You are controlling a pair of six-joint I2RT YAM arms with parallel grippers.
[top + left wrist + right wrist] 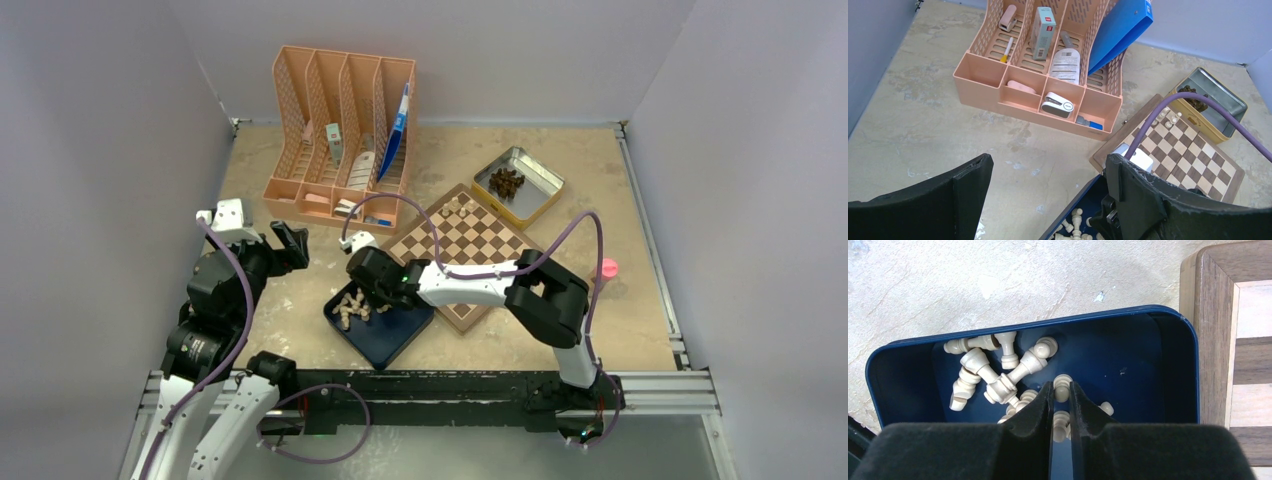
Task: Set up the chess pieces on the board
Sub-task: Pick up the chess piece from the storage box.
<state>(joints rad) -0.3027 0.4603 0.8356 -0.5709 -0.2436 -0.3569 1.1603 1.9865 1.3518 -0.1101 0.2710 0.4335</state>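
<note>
Pinches one of the chess pieces (1063,381) in the tightly closed right claw (1061,390), inside the blue tray (1168,365) at 7 o'clock of the board (470,235). Holds the left claw (1047,167) wide open, empty, above the surface (923,115).

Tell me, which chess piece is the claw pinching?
The piece squeezed inside the right claw, in the middle of the blue tray. The others lie loose in a heap, mostly to its left.
</note>
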